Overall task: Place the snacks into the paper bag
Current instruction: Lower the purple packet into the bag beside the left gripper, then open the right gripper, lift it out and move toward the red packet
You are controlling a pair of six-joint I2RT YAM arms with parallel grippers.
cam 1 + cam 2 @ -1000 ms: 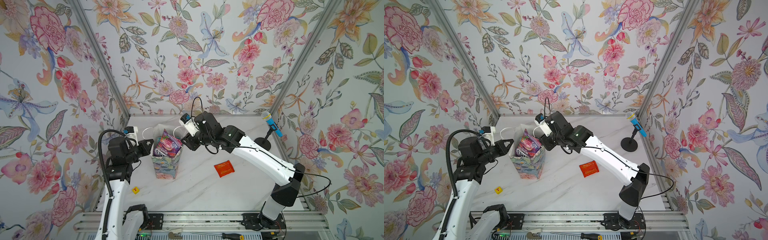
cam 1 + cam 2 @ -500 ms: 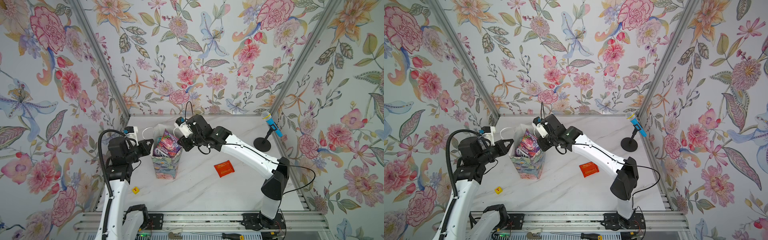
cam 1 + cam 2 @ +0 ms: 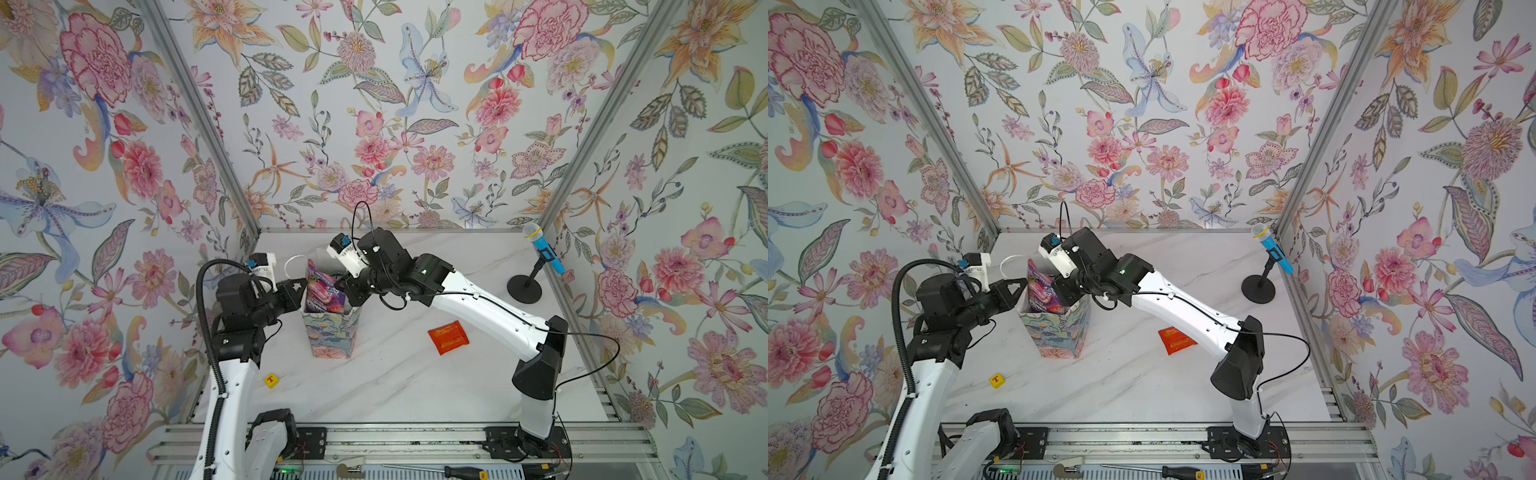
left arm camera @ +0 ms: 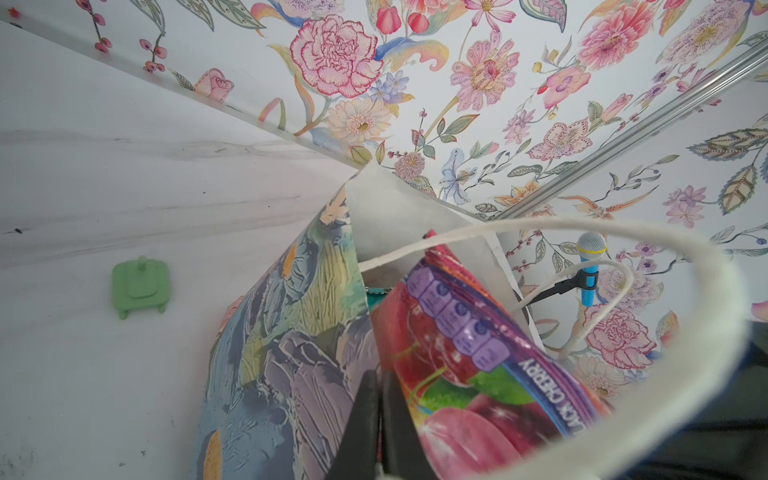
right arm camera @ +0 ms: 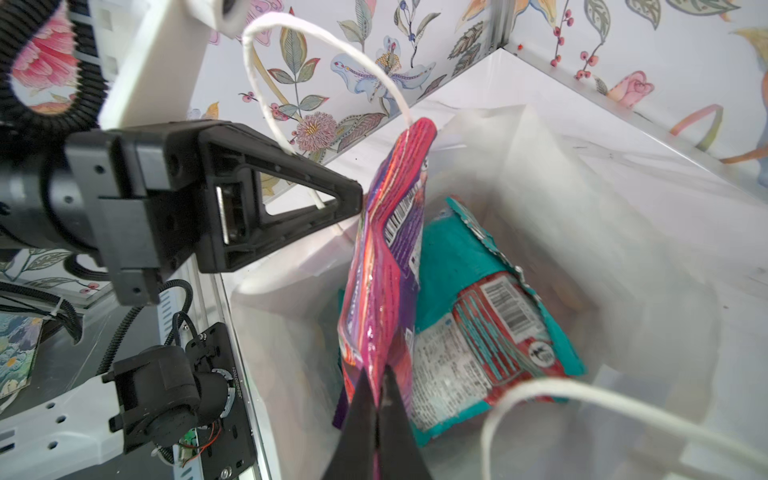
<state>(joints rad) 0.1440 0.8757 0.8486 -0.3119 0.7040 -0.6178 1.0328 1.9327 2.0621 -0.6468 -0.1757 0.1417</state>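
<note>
The paper bag (image 3: 330, 332) (image 3: 1059, 332) stands upright at the left of the table, in both top views. A purple snack packet (image 3: 326, 291) (image 3: 1044, 291) (image 4: 457, 353) (image 5: 386, 249) sticks up out of it, on edge. A teal snack packet (image 5: 478, 311) lies deeper inside. My left gripper (image 3: 305, 286) (image 3: 1025, 284) (image 4: 380, 378) is shut on the bag's left rim. My right gripper (image 3: 338, 286) (image 3: 1059, 291) (image 5: 377, 374) reaches into the bag's mouth, shut on the purple packet's edge. A red-orange sachet (image 3: 448, 336) (image 3: 1177, 340) lies flat on the table, right of the bag.
A tiny yellow cube (image 3: 271, 380) (image 3: 997, 380) lies near the left arm's base. A blue toy microphone (image 3: 540, 253) (image 3: 1271, 249) on a black stand is at the back right. A small green object (image 4: 140, 284) sits behind the bag. The white cord handles (image 5: 291, 83) loop above the rim.
My right gripper has moved left and down into the bag's mouth and closed on the purple packet. The left gripper has kept its hold on the rim.
</note>
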